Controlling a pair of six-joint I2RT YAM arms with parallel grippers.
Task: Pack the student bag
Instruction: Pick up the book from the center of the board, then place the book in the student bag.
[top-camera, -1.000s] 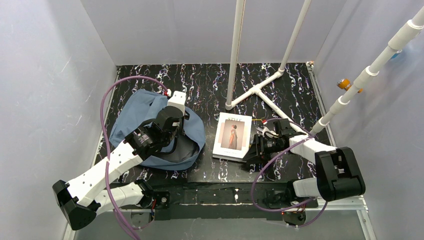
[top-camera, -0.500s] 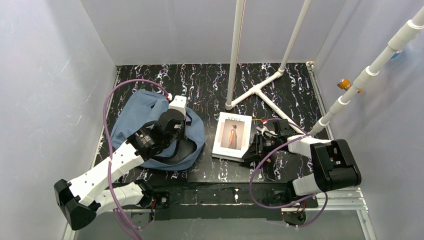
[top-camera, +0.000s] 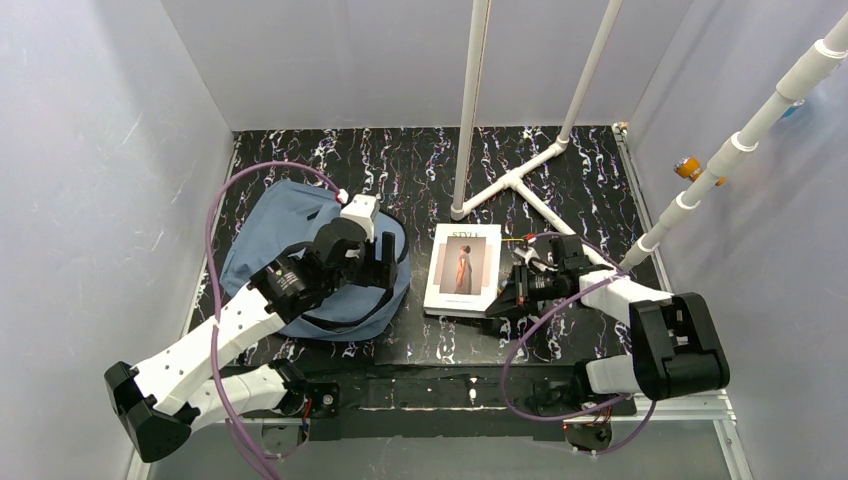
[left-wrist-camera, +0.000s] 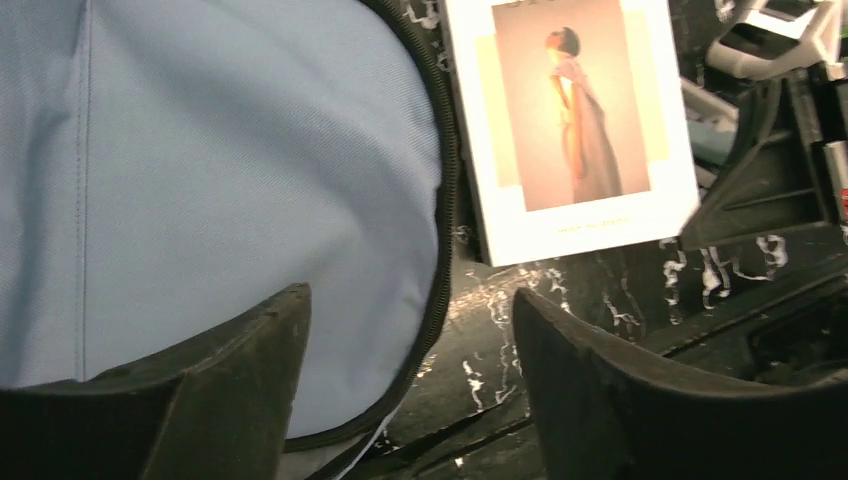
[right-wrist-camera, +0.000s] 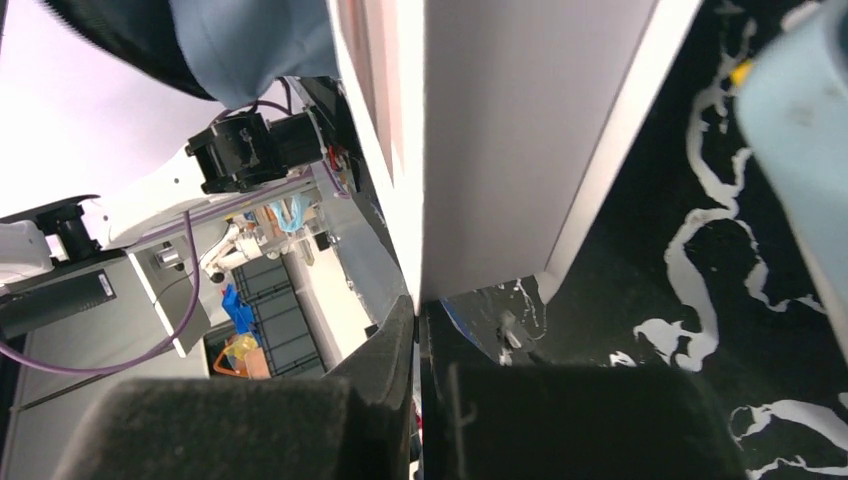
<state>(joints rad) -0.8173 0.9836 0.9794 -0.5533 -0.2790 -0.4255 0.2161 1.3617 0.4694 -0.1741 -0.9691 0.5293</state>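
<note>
The student bag (top-camera: 285, 225) lies flat at the left of the table, slate-blue with a dark zipper rim (left-wrist-camera: 443, 200). My left gripper (top-camera: 384, 266) hovers over the bag's right edge, open, with nothing between its fingers (left-wrist-camera: 285, 330); below them are bag fabric (left-wrist-camera: 230, 180) and bare table. A magazine (top-camera: 464, 270) with a standing figure on its cover lies just right of the bag. My right gripper (top-camera: 505, 298) is shut on the magazine's near right corner. In the right wrist view the magazine (right-wrist-camera: 500, 130) runs thin between the right gripper's (right-wrist-camera: 418, 312) closed jaws.
A white pipe frame (top-camera: 512, 180) stands on the black marbled table (top-camera: 400, 165) behind the magazine. Another white pipe (top-camera: 735, 145) slants in at the right. Pale walls close in the left, back and right sides.
The left gripper has opened, let go of the bag's flap and shifted slightly right; the bag's dark opening has closed over. The right gripper has shut on the magazine's corner.
</note>
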